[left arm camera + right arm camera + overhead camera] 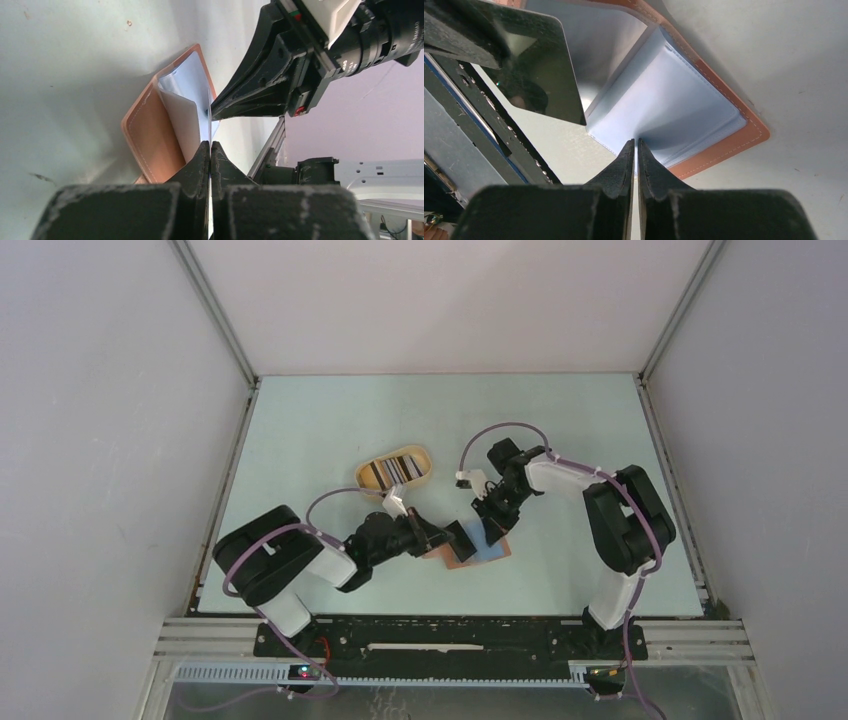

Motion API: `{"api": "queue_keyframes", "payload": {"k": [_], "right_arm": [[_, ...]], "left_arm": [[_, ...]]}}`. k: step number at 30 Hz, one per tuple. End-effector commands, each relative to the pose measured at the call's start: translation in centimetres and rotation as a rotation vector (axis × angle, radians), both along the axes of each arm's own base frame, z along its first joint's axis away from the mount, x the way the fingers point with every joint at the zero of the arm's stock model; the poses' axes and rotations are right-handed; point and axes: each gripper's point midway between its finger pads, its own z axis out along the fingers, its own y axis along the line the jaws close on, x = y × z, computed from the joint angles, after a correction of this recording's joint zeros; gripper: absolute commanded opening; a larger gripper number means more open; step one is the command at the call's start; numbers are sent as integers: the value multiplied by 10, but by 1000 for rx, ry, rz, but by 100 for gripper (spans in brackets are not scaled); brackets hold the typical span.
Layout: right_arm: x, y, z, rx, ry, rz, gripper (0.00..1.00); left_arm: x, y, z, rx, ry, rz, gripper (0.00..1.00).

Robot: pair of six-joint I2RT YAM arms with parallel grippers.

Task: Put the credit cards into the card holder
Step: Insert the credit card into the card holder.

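Note:
The card holder (492, 550) lies open on the table, reddish-brown with pale blue plastic sleeves (674, 105). My left gripper (447, 536) is shut on a dark glossy credit card (541, 75). It holds the card on edge just above the holder's open sleeves, and the left wrist view shows it as a thin line (208, 107). My right gripper (634, 145) comes down from the far side, its jaws pinched on the edge of a blue sleeve. Its black fingers (250, 95) nearly touch the card's far end. The holder (150, 135) stands partly folded up.
An oval tan tray (361, 475) with several more cards stands behind the left arm. The enclosure's white walls and metal rails (673, 490) bound the table. Purple cables loop over both arms.

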Motion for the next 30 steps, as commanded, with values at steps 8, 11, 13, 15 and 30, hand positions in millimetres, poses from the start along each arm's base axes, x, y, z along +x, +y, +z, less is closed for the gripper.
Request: {"api": "queue_keyframes", "payload": {"k": [8, 11, 13, 15, 30], "right_arm": [[4, 6, 2, -18, -9, 7, 11], [4, 5, 2, -22, -6, 3, 11], [4, 5, 2, -23, -6, 3, 11], [4, 5, 1, -26, -6, 4, 11], [3, 4, -3, -46, -1, 3, 11]], "left_arm": [[10, 2, -4, -47, 11, 62, 0], [11, 4, -10, -20, 16, 66, 0], [11, 4, -12, -9, 17, 68, 0], [11, 3, -14, -6, 20, 62, 0], [9, -2, -26, -7, 68, 47, 0]]}}
